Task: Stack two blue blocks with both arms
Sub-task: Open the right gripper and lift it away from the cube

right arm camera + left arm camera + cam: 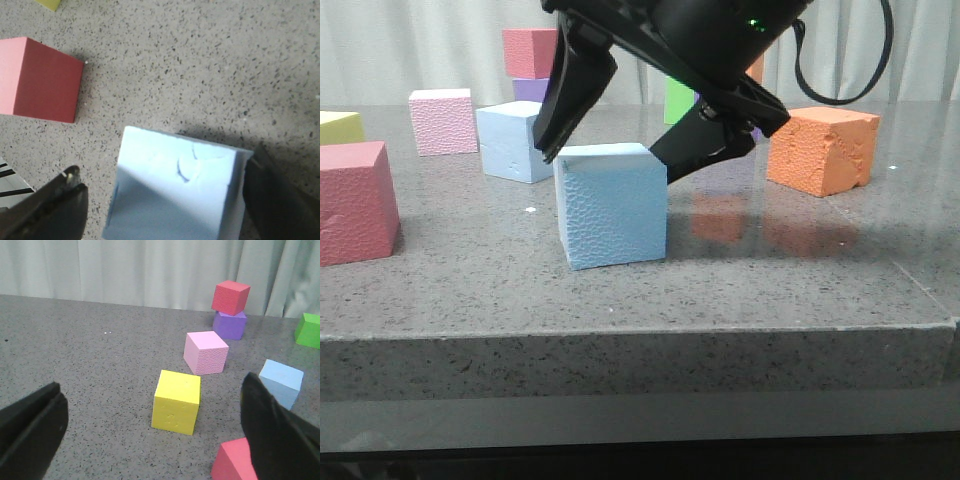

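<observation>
A staged test bench, a robotics lab setup rather than any home or shop; a speckled grey stone-look tabletop point(790, 290) fills the lower half of the front view, its thick front edge squared off; pale pleated curtains point(410, 50) close off the whole top of the frame like a plain backdrop; foam cubes in toy colours sit scattered about, a pink cube point(442, 122) at upper left, a chipped orange cube point(823, 149) at right.
</observation>
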